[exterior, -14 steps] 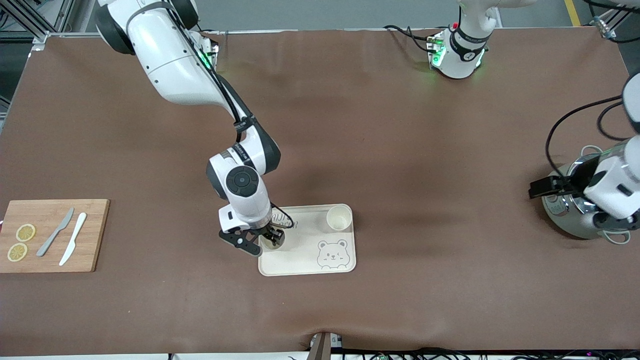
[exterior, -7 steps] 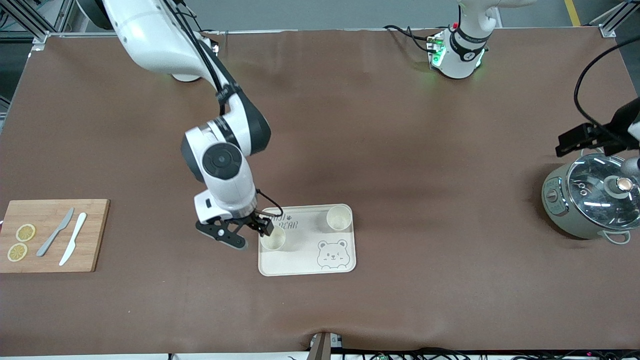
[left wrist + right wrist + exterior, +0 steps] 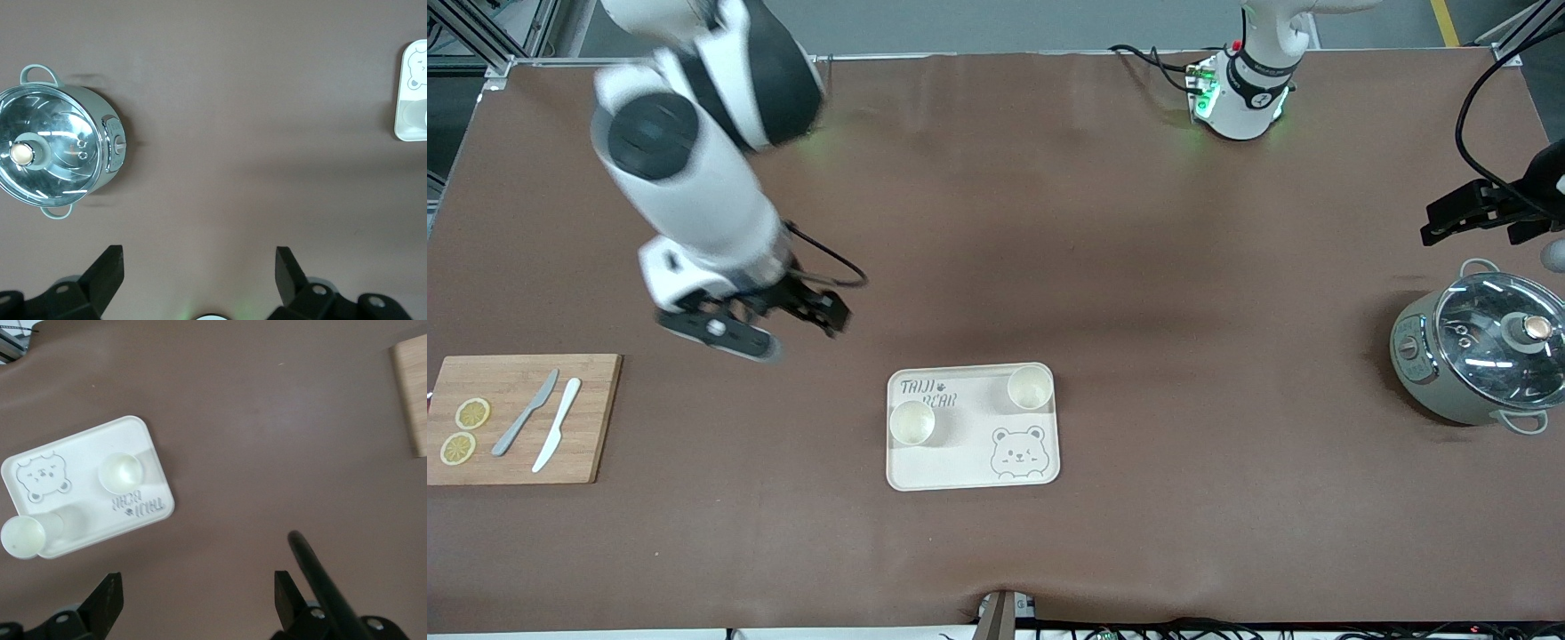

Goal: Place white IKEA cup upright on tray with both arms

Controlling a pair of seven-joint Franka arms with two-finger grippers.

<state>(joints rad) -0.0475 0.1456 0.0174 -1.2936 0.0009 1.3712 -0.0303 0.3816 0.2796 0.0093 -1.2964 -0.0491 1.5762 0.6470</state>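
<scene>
The cream-white bear tray (image 3: 972,462) lies mid-table. Two white cups stand upright on it: one (image 3: 911,423) beside the "TAIJI BEAR" lettering, the other (image 3: 1031,388) in the corner toward the left arm's end. My right gripper (image 3: 814,311) is open and empty, high over bare table off the tray's right-arm end. Its wrist view shows the tray (image 3: 87,450) and both cups (image 3: 122,470) (image 3: 23,537) clear of the open gripper (image 3: 198,593). My left gripper (image 3: 1494,213) is open and empty (image 3: 198,267), up beside the pot.
A green-grey pot with a glass lid (image 3: 1480,347) (image 3: 57,153) stands at the left arm's end. A wooden cutting board (image 3: 516,418) (image 3: 410,393) with two knives and lemon slices lies at the right arm's end. A black cable (image 3: 320,580) hangs by the right gripper.
My right gripper let go of the cup beside the lettering, rose and drew back toward the right arm's end. My left gripper rose higher and moved toward its base.
</scene>
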